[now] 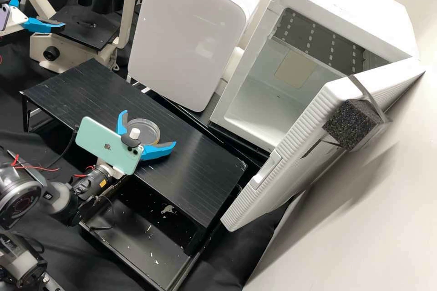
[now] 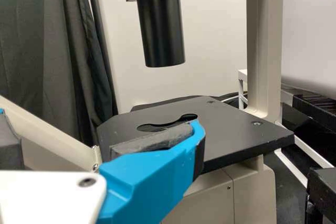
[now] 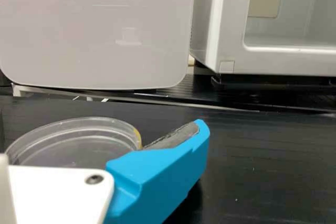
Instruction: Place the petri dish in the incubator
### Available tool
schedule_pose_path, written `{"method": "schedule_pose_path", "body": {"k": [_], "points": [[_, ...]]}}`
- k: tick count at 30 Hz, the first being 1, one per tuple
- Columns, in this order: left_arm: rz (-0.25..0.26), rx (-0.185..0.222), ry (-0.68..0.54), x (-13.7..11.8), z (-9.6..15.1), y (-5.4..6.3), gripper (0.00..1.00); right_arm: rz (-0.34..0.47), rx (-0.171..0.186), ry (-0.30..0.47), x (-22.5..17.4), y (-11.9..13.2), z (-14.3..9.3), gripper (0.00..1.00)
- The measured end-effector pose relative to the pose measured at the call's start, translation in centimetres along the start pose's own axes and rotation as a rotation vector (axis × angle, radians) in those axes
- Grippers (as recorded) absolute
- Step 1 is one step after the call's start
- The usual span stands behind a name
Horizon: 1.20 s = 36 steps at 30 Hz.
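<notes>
Clearly, in the high view, our right claw [image 1: 149, 127] is spread around the petri dish [image 1: 144, 126] on the table [image 1: 200, 182]; an off-centre squeeze might skid it. The incubator [image 1: 341, 4] lies towards two o'clock, its door [image 1: 277, 168] towards three, where we could snag. Our left claw [image 1: 45, 9], also wide, hangs by the microscope [image 1: 129, 18].

In the left wrist view, its finger [image 2: 152, 177] overlaps the stage [image 2: 236, 137].

In the right wrist view, sideways drift could nudge the dish.
</notes>
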Motion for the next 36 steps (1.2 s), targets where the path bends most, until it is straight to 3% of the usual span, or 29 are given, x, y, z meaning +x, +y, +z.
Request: {"method": "schedule_pose_path", "body": {"k": [22, 23, 36], "points": [[0.000, 0.000, 0.000, 0.0, 0.0, 0.0, 1.00, -0.048, 0.008, -0.001, 0.0, -1.1, 0.2, 1.00], [0.000, 0.000, 0.000, 0.0, 0.0, 0.0, 1.00, -0.050, 0.007, -0.002, 0.0, -1.1, 0.3, 0.00], [0.000, 0.000, 0.000, 0.0, 0.0, 0.0, 1.00, -0.056, -0.002, 0.007, 0.1, -1.0, 0.4, 0.00]]}}
